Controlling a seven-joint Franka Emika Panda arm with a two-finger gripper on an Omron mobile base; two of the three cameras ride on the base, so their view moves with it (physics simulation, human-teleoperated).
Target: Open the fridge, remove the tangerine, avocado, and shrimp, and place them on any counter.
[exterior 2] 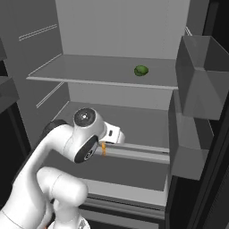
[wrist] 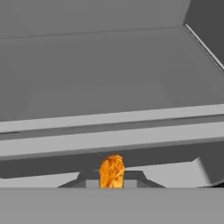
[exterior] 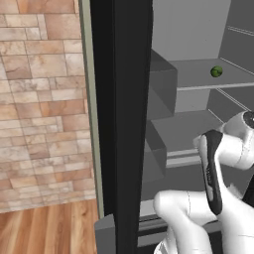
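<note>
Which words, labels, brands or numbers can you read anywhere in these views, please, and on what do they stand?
None: no readable text, label, brand, number or sign appears.
The fridge walls, shelves and door bins are plain grey.
The avocado and the shrimp in the end effector carry no markings.
The brick wall is unmarked.

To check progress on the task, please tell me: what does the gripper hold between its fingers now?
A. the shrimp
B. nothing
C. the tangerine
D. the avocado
A: the hand view shows the gripper shut on the shrimp, while the avocado lies on the upper shelf.
</note>
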